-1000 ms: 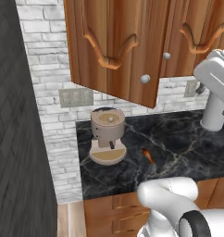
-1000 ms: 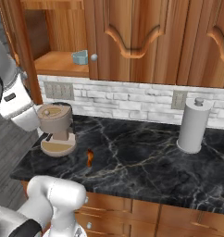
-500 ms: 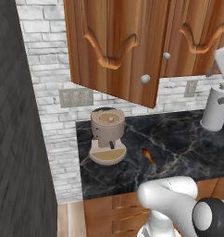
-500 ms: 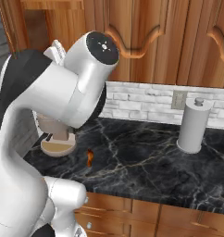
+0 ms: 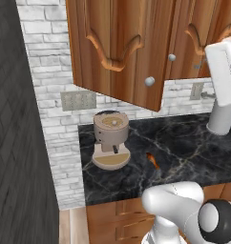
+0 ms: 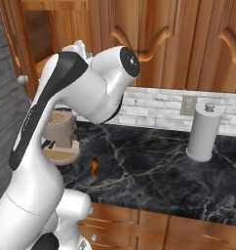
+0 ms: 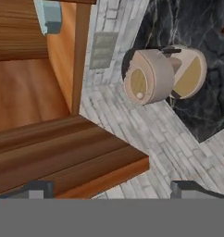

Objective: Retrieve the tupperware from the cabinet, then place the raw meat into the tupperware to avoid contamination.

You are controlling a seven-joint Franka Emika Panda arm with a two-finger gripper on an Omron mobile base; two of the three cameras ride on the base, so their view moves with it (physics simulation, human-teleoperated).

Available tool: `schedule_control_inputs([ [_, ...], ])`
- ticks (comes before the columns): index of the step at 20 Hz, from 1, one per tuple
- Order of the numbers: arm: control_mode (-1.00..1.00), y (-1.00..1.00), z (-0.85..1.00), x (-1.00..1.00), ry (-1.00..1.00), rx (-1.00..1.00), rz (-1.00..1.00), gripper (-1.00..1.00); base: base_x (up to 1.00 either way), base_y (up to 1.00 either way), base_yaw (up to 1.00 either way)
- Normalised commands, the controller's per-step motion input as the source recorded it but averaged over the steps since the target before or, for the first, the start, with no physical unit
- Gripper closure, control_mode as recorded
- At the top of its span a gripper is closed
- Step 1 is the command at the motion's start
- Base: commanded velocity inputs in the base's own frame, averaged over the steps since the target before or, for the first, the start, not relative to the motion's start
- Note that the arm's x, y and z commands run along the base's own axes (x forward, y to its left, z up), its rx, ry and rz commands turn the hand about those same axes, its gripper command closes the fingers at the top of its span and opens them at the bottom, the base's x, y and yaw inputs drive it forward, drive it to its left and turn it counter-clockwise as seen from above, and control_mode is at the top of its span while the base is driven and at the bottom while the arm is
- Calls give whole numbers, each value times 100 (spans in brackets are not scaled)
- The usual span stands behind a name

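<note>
Looking along the hand view, the two dark fingertips [image 7: 36, 189] sit far apart at the bottom edge, so the gripper [image 7: 114, 190] has its jaws spread wide with nothing between them. Just beyond the tips is a brown wooden edge of the cabinet [image 7: 63, 152], and past it the interior opens up with a plank shelf; the tupperware [image 7: 50, 16], a small pale blue-teal tub, sits deep inside on that shelf at the top left of this rolled view, well apart from the fingers. Beside the cabinet the white brick wall [image 7: 146, 134] runs toward the beige coffee machine [image 7: 160, 76], seen tilted on the dark marble counter [image 7: 197, 28]. In the left base view the raw meat [image 5: 153, 161], a tiny orange-brown strip, lies on the counter just to the right of the coffee machine's round base, near its front half and not touching the machine. The right base view shows the same strip beside the machine, just to the right of the white arm [image 6: 76, 97], which rises toward the open cabinet section at upper left. Farther along the counter stands an upright grey paper towel roll [image 6: 204, 132], against the brick backsplash under the closed cabinet doors.
</note>
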Motion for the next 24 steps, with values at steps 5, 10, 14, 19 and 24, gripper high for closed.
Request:
schedule_control_inputs([
  [5, -100, 29, 0, 47, 0, 0, 4, -100, 0, 0, 0],
  [10, -100, 39, 0, 40, 0, 0, 7, -100, 0, 0, 0],
  [14, -100, 43, 0, 32, 0, 0, 8, -100, 0, 0, 0],
  [19, -100, 48, 0, 19, 0, 0, 8, -100, 0, 0, 0],
  [24, -100, 52, 0, -1, 1, 7, 13, -100, 0, 0, 0],
])
